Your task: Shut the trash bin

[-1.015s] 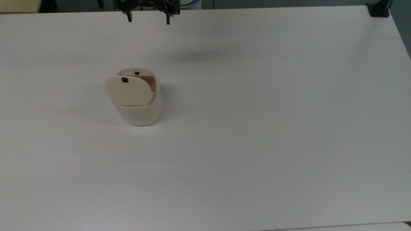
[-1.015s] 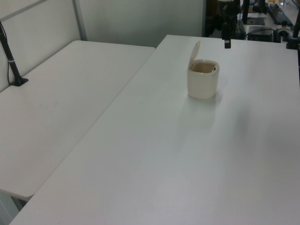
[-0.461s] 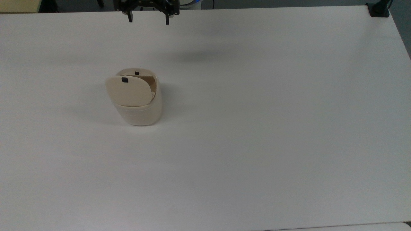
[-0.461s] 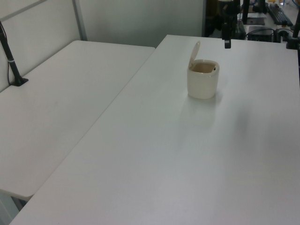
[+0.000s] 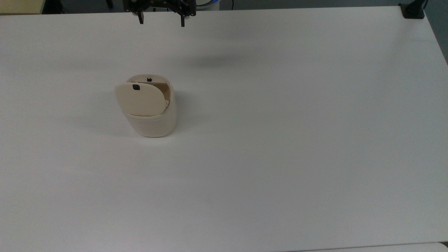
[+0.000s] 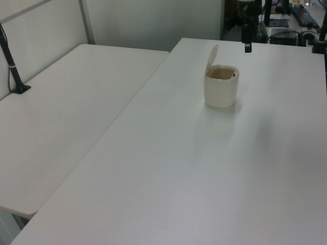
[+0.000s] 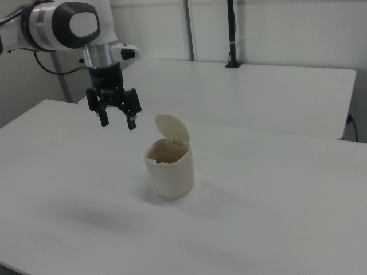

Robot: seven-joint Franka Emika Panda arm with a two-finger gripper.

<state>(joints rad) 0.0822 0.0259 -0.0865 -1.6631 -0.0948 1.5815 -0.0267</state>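
Note:
The trash bin (image 5: 152,120) (image 6: 220,87) (image 7: 170,171) is a small cream-beige tub standing on the white table. Its lid (image 5: 140,99) (image 6: 211,56) (image 7: 172,129) stands raised on its hinge, with a black square mark near the free edge, and the inside is open to view. My gripper (image 5: 161,21) (image 7: 117,120) hangs open in the air with nothing between its fingers. In the top view it is at the table's far edge, well above the bin in the picture. In the right view it is up and to the left of the lid. The left view shows a finger (image 6: 248,43) right of the lid.
The white table (image 5: 280,140) stretches wide around the bin. A second white table (image 6: 61,112) adjoins it on the left view's left. A black clamp (image 5: 413,12) sits on the corner at the top view's upper right. A black post (image 7: 231,34) rises from the far table.
The gripper has stayed in the same place in the top view. The bin and its lid have not moved.

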